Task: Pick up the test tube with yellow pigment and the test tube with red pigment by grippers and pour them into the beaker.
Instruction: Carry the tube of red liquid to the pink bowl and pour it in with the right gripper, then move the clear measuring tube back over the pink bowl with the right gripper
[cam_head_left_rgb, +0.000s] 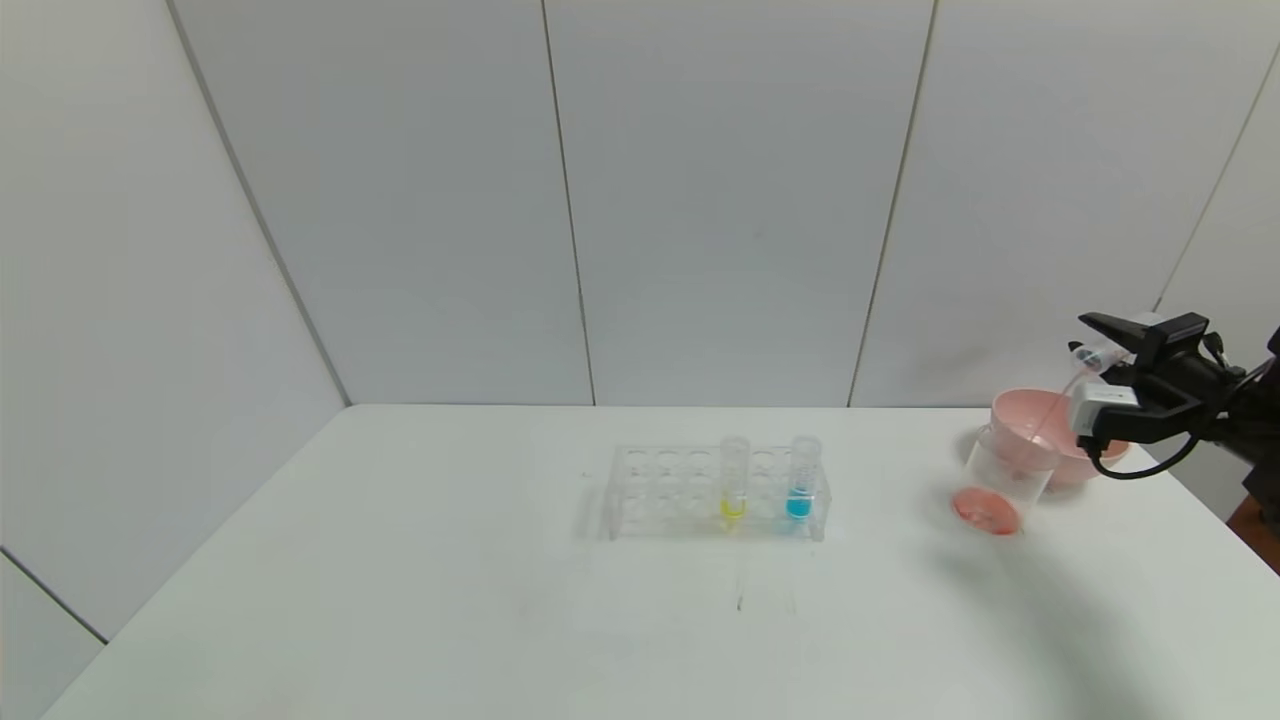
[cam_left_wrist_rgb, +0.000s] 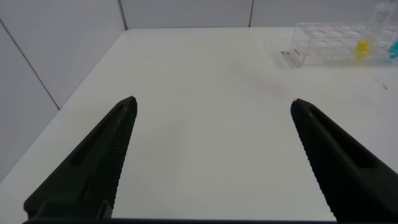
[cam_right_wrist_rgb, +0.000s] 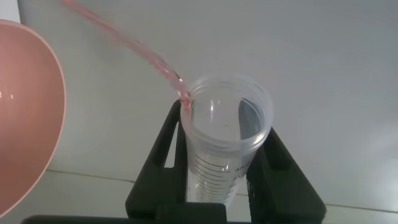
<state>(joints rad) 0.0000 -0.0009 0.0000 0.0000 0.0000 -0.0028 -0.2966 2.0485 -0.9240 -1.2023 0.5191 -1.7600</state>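
Note:
My right gripper (cam_head_left_rgb: 1100, 345) is shut on the test tube with red pigment (cam_head_left_rgb: 1088, 356) at the table's right side. It holds the tube tilted above the beaker (cam_head_left_rgb: 1003, 478). A thin pink stream runs from the tube's mouth down into the beaker, which has red liquid at its bottom. In the right wrist view the gripper (cam_right_wrist_rgb: 225, 124) clamps the clear marked tube (cam_right_wrist_rgb: 224, 155) between both fingers. The test tube with yellow pigment (cam_head_left_rgb: 734, 480) stands upright in the clear rack (cam_head_left_rgb: 660, 490). My left gripper (cam_left_wrist_rgb: 211, 106) is open and empty over the table's left part.
A tube with blue liquid (cam_head_left_rgb: 801, 480) stands in the rack to the right of the yellow one. The pink bowl (cam_head_left_rgb: 1035, 425) stands right behind the beaker and also shows in the right wrist view (cam_right_wrist_rgb: 25, 118). The rack shows far off in the left wrist view (cam_left_wrist_rgb: 326, 46).

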